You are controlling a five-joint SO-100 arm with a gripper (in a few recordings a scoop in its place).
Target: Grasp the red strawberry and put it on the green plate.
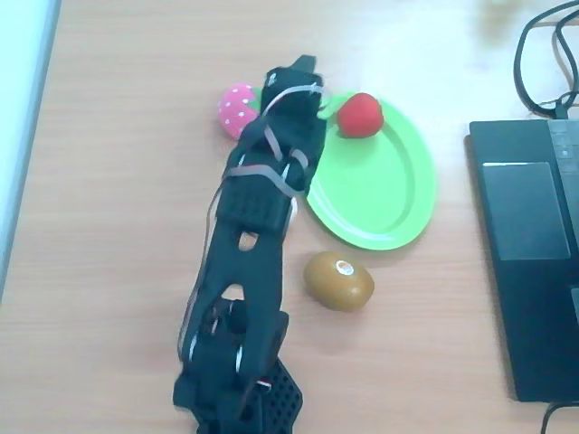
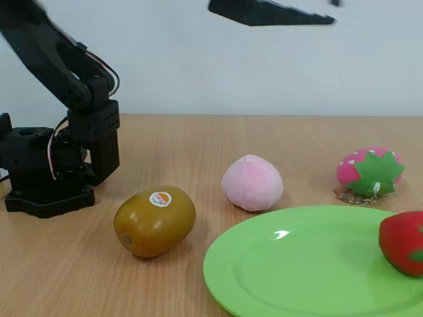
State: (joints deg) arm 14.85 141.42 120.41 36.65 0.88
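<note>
- Red strawberry (image 1: 359, 115) is sitting on the green plate (image 1: 380, 194), right up by the plate's top rim in the overhead view; in the fixed view we see it (image 2: 403, 242) at the plate's (image 2: 297, 271) right side.
- Nothing else is on that plate as far as we can see.
- Gripper (image 1: 303, 72) is up above the plate's left edge, apart from the strawberry. Its jaws are spread just a little.
- Brown kiwi (image 1: 338, 280) sits just below the plate on the table (image 1: 127, 181).
- Pink dotted plush strawberry (image 1: 237, 109) lies left of the arm (image 1: 258, 208).
- Pale pink ball (image 2: 252, 183) rests just behind the plate.
- Laptop (image 1: 529, 244) is off to the right.
</note>
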